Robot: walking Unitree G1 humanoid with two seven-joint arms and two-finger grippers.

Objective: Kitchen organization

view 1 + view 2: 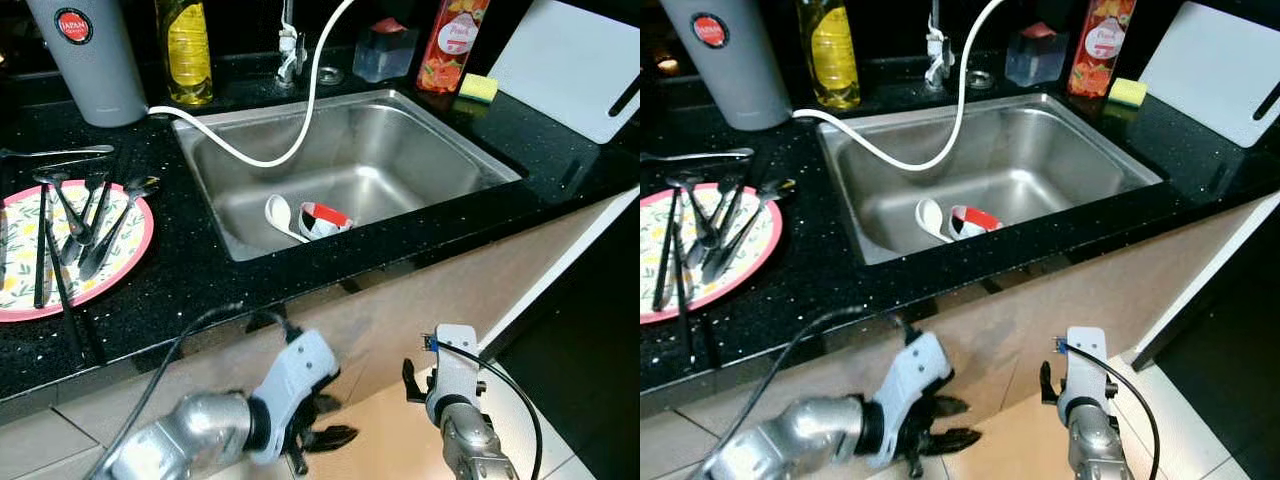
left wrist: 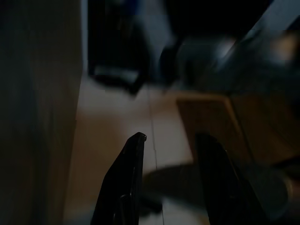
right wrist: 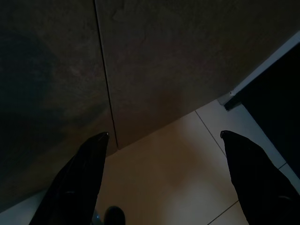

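Note:
A stainless sink (image 1: 400, 120) is set into the black counter (image 1: 200, 290). In its basin lie a white spoon (image 1: 280, 215) and a small red and white bowl (image 1: 325, 220). On the counter to the left, a pink-rimmed patterned plate (image 1: 135, 255) carries several dark utensils (image 1: 85, 230). Both arms hang low in front of the cabinet, below the counter edge. My left gripper (image 1: 330, 420) is open and holds nothing. My right gripper (image 3: 164, 133) is open too, its fingers wide apart over the floor tiles and cabinet door.
A white hose (image 1: 300, 120) loops over the sink. Behind it stand a grey tumbler (image 1: 90, 60), an oil bottle (image 1: 187, 50), a clear container (image 1: 385, 50), a juice carton (image 1: 452, 40) and a yellow sponge (image 1: 479, 87). A white cutting board (image 1: 570, 65) leans at right.

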